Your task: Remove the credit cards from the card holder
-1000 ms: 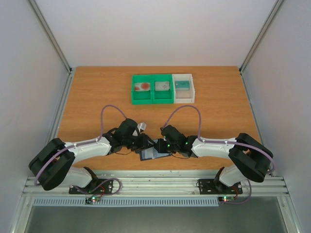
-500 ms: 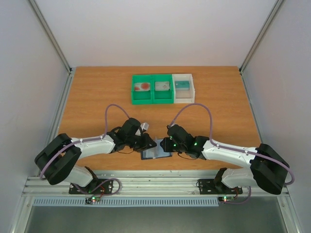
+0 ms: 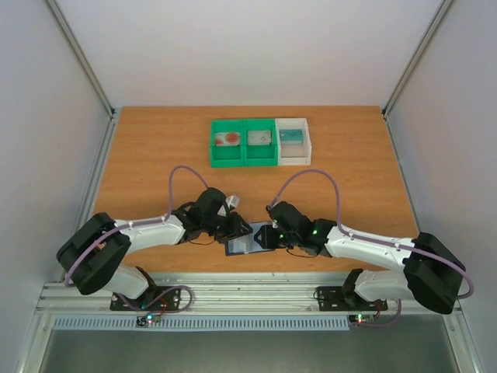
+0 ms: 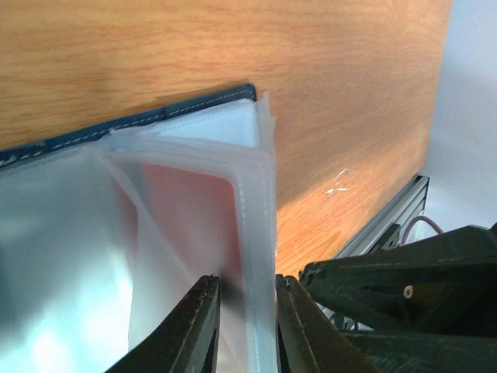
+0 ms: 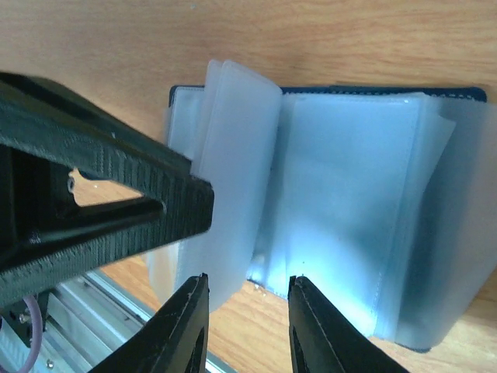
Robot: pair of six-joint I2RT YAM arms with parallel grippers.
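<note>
The card holder (image 3: 250, 242) lay open at the near middle of the counter (image 3: 155, 155), a reddish card (image 4: 190, 210) still in its clear sleeve (image 4: 260, 194). The left gripper (image 4: 247, 284) had its jaws nearly closed about that sleeve's edge, perhaps to steady it, though I could not tell whether they gripped. The right gripper (image 5: 248, 281) hovered over the holder with its jaws partly open and empty, placed to draw a card.

One orange-brown wooden tabletop (image 3: 349, 179) is shown. Two white-and-black robot arms are counted, a left arm (image 3: 147, 231) and a right arm (image 3: 373, 247), each fitted with two black fingers (image 4: 194, 326). One flat dark blue-grey folding card holder (image 3: 242, 245) is present; its clear plastic sleeves (image 5: 342, 194) are several, not exactly countable. Three small open plastic bins are counted: two green bins (image 3: 227, 161) and one white bin (image 3: 295, 158). Three thin rectangular cards are held in them, one per bin: one pale card with a red blotch (image 3: 229, 139), one pale grey-green card (image 3: 259, 137), one teal card (image 3: 291, 137). One reddish card (image 4: 194, 210) is seen through a sleeve.
</note>
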